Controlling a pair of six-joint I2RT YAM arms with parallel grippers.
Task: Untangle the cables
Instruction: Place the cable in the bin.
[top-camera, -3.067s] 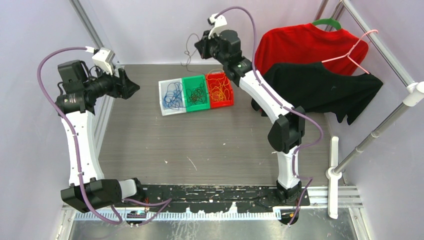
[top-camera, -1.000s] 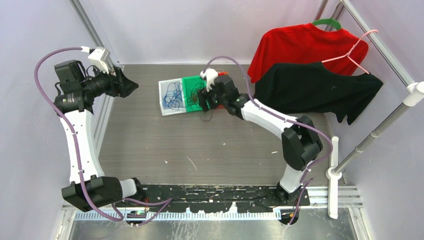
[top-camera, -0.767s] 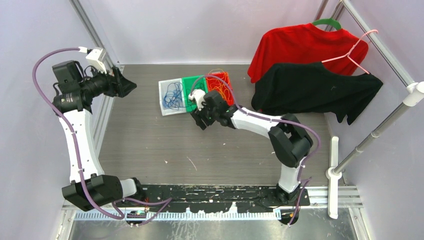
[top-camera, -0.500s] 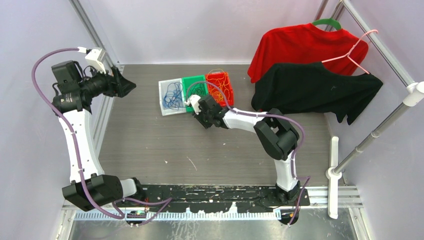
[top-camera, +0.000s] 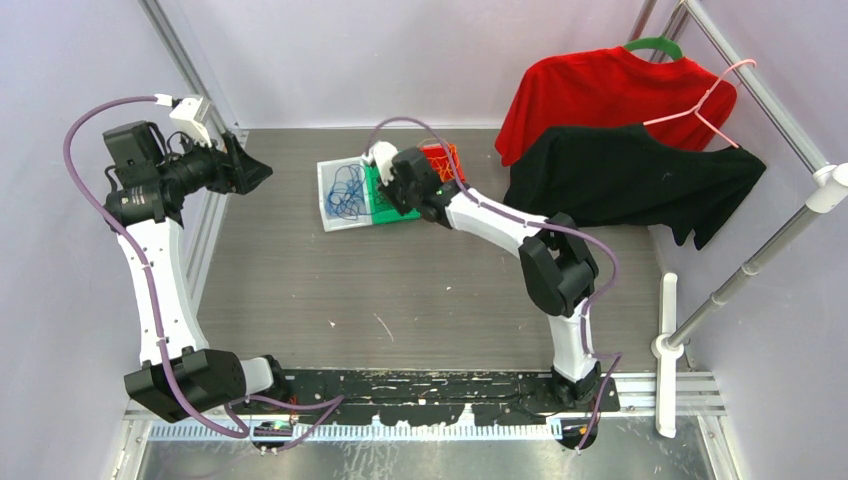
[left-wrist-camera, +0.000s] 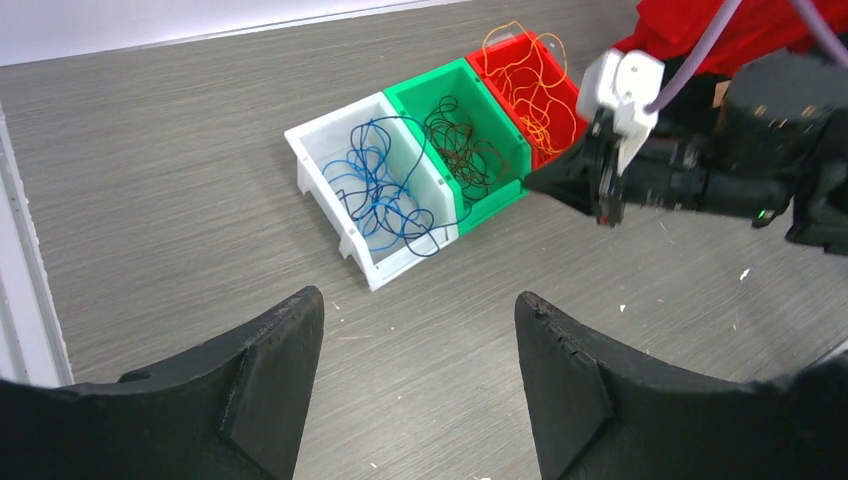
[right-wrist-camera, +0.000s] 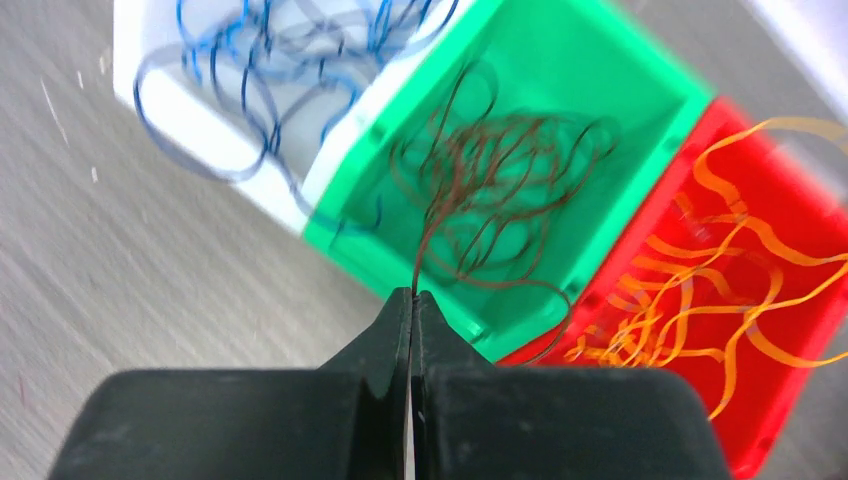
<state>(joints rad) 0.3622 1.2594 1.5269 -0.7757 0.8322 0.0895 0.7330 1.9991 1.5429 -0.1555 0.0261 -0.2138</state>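
Observation:
Three small bins stand side by side at the table's far middle. The white bin (top-camera: 336, 220) holds blue cables (left-wrist-camera: 385, 185). The green bin (left-wrist-camera: 505, 135) holds dark brown cables (right-wrist-camera: 500, 180). The red bin (right-wrist-camera: 790, 330) holds orange cables (left-wrist-camera: 535, 85). My right gripper (right-wrist-camera: 411, 293) is shut on a dark brown cable strand that runs from its tips up into the green bin's clump; it hovers over that bin's near edge (top-camera: 400, 192). My left gripper (left-wrist-camera: 418, 305) is open and empty, raised at the far left (top-camera: 255, 172), well away from the bins.
A red shirt (top-camera: 615, 90) and a black shirt (top-camera: 640, 175) hang on a rack at the back right, with a pink wire hanger (top-camera: 700, 105) over them. The rack's white pole and base (top-camera: 665, 345) stand at the right. Small white crumbs dot the grey table (top-camera: 400, 300).
My right gripper swung down from high at the back to the table in front of the bins, then back up over the green bin. The left arm barely moved.

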